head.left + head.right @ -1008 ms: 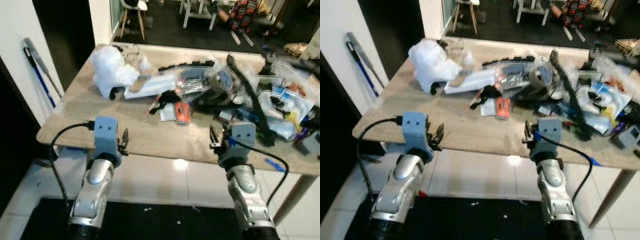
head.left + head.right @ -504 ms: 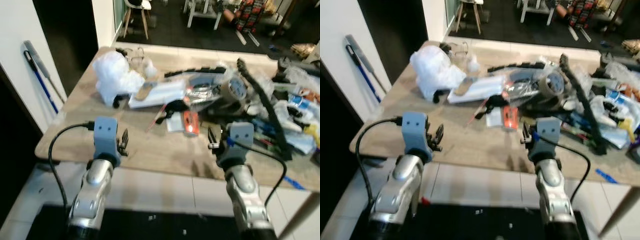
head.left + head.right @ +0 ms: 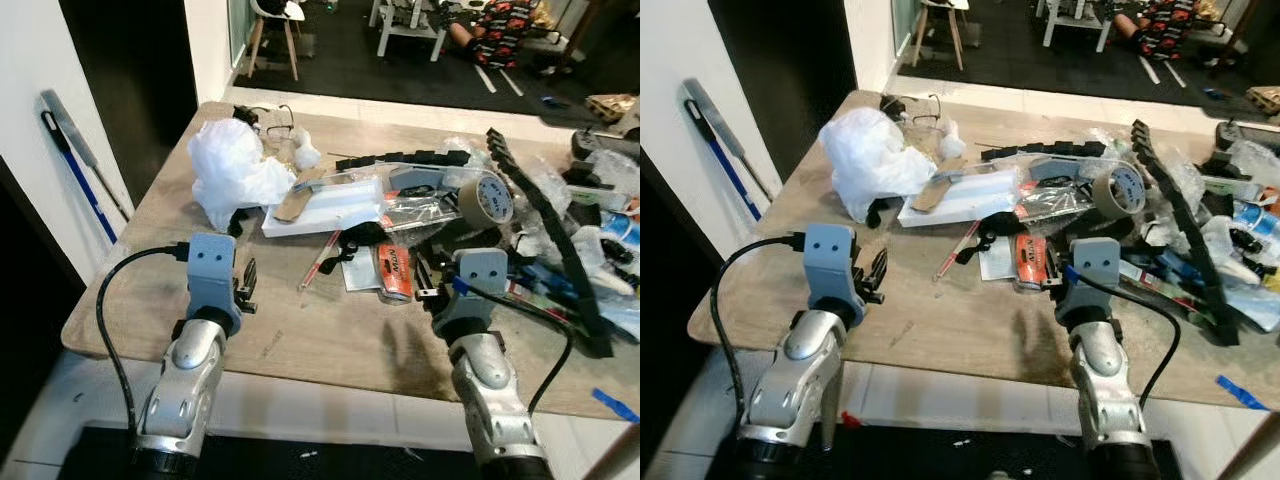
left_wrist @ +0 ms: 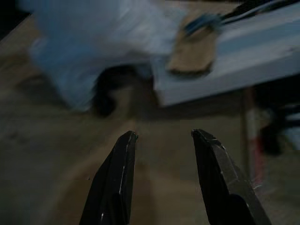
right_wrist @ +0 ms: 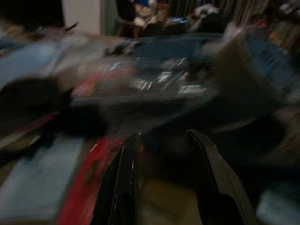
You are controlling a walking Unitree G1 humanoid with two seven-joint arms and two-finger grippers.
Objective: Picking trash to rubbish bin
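A crumpled white plastic bag lies at the far left of the wooden surface, beside a flat white box and an orange packet (clutter spreads rightward). Left claw hovers near the bag, fingers apart; right claw over the packet, fingers apart

wooden table, tape roll, eyeglasses
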